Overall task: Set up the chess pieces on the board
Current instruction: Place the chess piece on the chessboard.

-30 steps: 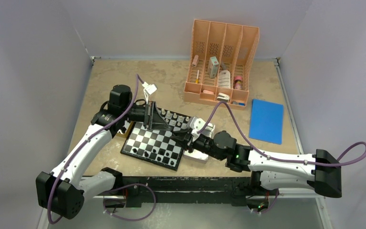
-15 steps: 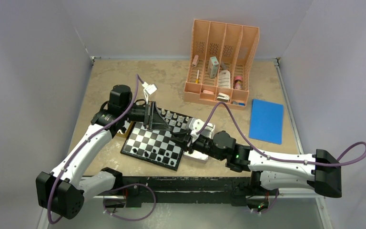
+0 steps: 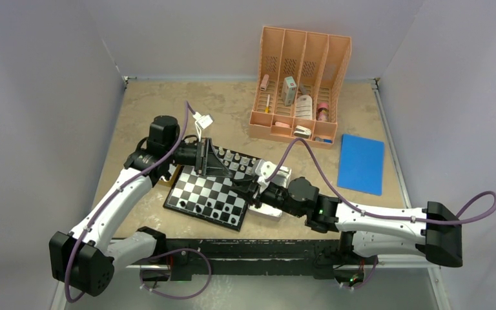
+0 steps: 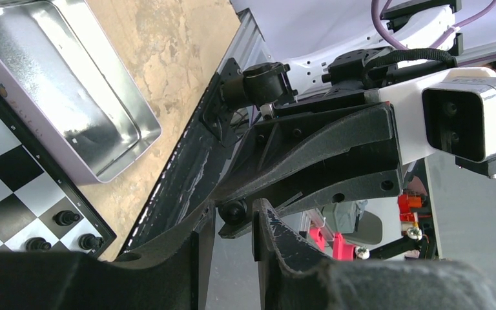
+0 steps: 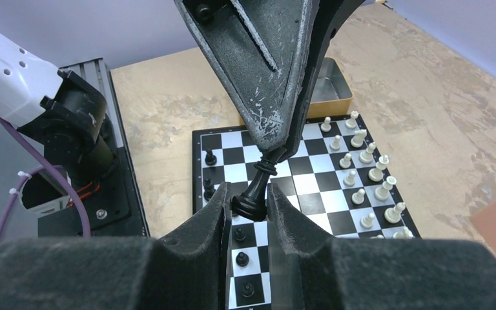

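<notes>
The board lies tilted at mid-table, also seen as the board in the right wrist view. Silvery-white chess pieces line its far edge and black pawns stand along its near side. My right gripper is shut on the base of a black chess piece, held tilted above the board. My left gripper meets it from the other side. Its fingers stand slightly apart around the piece's head, with a gap showing on one side. The two grippers meet over the board's right part.
A silver metal tray sits just beside the board's left edge. An orange file organiser with small items stands at the back, and a blue sheet lies to the right. The right arm crosses the near right table.
The left jaws have spread a little around the black piece's head. Both arms have hardly moved, and the right gripper keeps its hold on the piece.
</notes>
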You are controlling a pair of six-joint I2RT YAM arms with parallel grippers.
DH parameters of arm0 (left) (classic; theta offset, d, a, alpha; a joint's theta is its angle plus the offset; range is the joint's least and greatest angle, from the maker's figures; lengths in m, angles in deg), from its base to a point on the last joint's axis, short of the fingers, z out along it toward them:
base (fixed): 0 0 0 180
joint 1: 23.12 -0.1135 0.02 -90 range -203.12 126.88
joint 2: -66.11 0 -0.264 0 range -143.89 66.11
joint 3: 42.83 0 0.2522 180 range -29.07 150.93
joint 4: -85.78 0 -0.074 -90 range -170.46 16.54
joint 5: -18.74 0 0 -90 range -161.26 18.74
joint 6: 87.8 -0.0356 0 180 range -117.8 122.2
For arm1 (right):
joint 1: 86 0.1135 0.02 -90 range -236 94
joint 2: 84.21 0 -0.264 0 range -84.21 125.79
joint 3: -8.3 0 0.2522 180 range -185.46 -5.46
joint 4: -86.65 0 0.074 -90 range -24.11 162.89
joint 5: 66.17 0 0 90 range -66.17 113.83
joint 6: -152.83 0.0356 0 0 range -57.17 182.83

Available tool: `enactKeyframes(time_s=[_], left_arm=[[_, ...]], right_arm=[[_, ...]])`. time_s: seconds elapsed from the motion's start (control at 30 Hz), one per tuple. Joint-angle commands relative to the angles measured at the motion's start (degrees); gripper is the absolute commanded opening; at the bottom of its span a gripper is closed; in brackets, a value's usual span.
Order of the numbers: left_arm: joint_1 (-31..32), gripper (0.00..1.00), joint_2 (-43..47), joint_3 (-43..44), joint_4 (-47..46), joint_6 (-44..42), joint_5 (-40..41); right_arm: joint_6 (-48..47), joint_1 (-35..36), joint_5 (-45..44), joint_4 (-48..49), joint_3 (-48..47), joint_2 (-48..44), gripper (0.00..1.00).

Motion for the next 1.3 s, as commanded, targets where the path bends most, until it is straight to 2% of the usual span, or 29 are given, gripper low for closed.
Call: enactKeyframes(time_s=[0.0,0.1,0.4,0.63,0.73,0.93,1.03,1.27], left_arm=[[0.3,0.26,0.5,-0.7,-1.8,-0.8,-0.8],[0.3,0.22,0.1,-0.9,-2.4,-0.4,-1.3],[0.7,0.00,0.2,-3.1,-3.5,0.0,-2.4],[0.7,0.00,-0.5,-0.9,1.0,-2.0,-1.3],[0.7,0.00,-0.3,0.3,3.0,-2.8,0.7],[0.7,0.00,0.8,0.3,0.5,-0.6,4.6],[0.7,0.00,1.0,1.3,1.5,-1.9,6.3],[0.7,0.00,5.8,-0.1,1.5,-1.1,16.0]], right_arm=[[-0.7,0.1,0.9,2.7,-3.0,0.2,0.10],[-0.6,0.1,1.1,2.9,-2.8,0.4,0.10],[0.8,0.1,1.3,4.0,-2.9,2.9,0.12],[3.2,0.0,1.0,4.8,-1.8,3.1,0.19],[4.6,0.1,0.6,4.8,-1.4,2.6,0.30],[10.3,0.1,0.4,0.5,-2.1,1.5,0.62],[10.8,0.1,-2.8,-0.2,-2.3,-0.8,0.71],[12.8,0.1,-7.7,-0.9,1.9,-8.7,0.80]])
